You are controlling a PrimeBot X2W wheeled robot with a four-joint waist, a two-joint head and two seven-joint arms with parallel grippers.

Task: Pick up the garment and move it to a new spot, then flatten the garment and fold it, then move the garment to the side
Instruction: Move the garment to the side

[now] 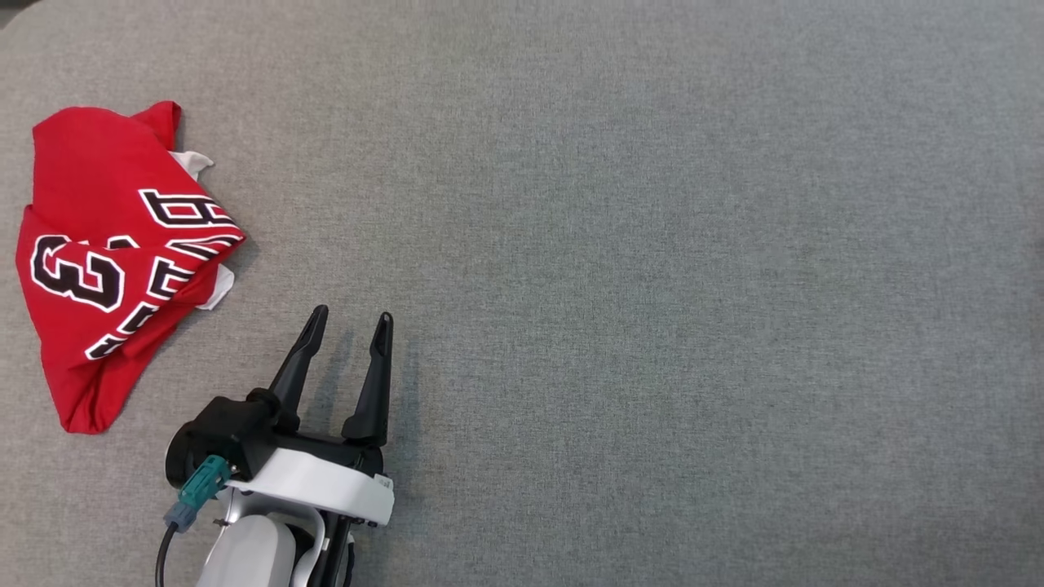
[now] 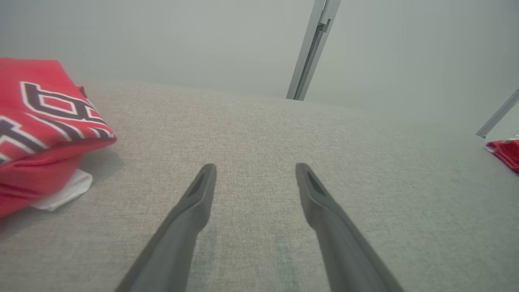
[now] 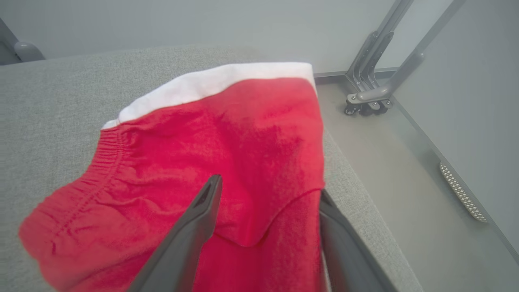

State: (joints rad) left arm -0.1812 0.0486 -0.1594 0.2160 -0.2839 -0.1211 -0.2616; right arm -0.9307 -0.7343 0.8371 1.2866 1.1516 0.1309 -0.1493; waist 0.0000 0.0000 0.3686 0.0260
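At the far left of the grey woven fabric tabletop [image 1: 652,285], seen from the head, a crumpled red jersey [image 1: 106,261] with black, white-edged lettering lies in a heap, with a bit of white cloth poking out beneath it. Just right of it and nearer the robot, the left gripper [image 1: 351,318] sits over bare fabric. Its two dark fingers are spread apart with nothing between them, close beside the jersey but not touching it. That arm's wrist view shows a pale metal strut [image 2: 310,48] beyond the tabletop and a scrap of red cloth [image 2: 505,153] at the far right. In the right wrist view, a second red knit garment [image 3: 227,129] with a gathered hem and a white band [image 3: 227,79] lies at the tabletop's edge. The right gripper [image 3: 269,188] stands with its fingers wide apart, and red cloth sags loosely between them, hiding one fingertip. Beyond it, a grey wheeled metal frame [image 3: 367,97] stands on the floor [image 3: 405,194].
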